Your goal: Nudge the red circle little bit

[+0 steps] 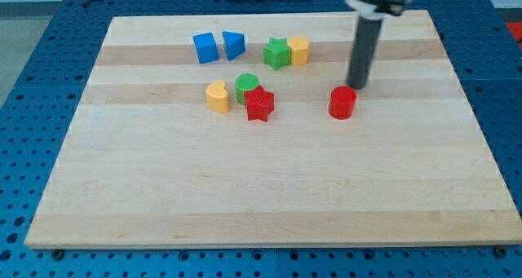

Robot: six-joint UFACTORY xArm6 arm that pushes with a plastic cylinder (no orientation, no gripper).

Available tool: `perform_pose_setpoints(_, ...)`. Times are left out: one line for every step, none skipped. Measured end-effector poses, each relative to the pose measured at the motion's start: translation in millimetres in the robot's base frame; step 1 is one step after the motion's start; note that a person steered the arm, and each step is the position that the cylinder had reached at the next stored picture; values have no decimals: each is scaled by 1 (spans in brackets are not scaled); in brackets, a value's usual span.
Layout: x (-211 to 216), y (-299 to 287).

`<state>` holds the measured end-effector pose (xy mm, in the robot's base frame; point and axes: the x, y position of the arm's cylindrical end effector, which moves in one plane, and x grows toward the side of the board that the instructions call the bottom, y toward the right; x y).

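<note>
1. The red circle [342,103] is sitting right of centre in the frame, on the upper half of the wooden tabletop [261,188], well apart from every other block
2. The arm carries no gripper, so there is nothing to be wide, narrow or holding; it is ending in a dark rod, and the rod's tip [357,87] is resting just above and slightly right of the red circle in the picture, very near it
3. Whether the tip is touching the circle cannot be told; a thin gap seems to be showing, yet the view is too coarse to settle it
4. Judging from this, the approach is looking finished and the nudge itself is looking still to come: the circle is sitting upright and nothing shows it being pushed
5. What is left appears to be a short push from the tip towards the lower left of the frame, then stopping, since only a small shift is wanted
6. The space below and left of the circle is lying open, so a short push is seeming unlikely to meet anything
7. The nearest neighbour, the red star [259,103], is standing to the left of the circle near the frame's centre, touching the green circle [247,86], with a yellow block [218,96] just beside them
</note>
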<state>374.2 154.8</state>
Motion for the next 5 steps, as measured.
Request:
perform_pose_setpoints(25,32)
perform_pose_setpoints(41,25)
perform_pose_setpoints(16,6)
perform_pose_setpoints(3,3)
perform_pose_setpoints(13,1)
